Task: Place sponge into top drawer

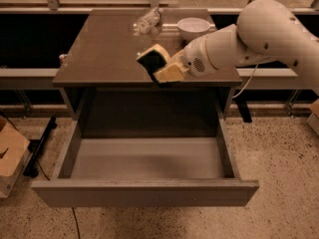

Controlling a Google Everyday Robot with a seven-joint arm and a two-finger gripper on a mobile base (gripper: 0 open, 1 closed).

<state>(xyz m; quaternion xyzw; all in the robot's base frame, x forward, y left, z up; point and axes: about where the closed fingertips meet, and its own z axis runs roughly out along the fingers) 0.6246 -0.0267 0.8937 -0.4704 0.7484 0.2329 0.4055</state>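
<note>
My gripper is shut on the sponge, a pale-yellow block with a dark face turned left. It hangs in the air above the front edge of the cabinet top, just behind the open top drawer. The drawer is pulled fully out towards me, with a flat grey front panel and a bare grey floor. The arm reaches in from the right.
A white bowl and a clear plastic bottle stand at the back of the cabinet top. A cardboard box sits on the floor at left. Railings and a dark ledge run behind the cabinet.
</note>
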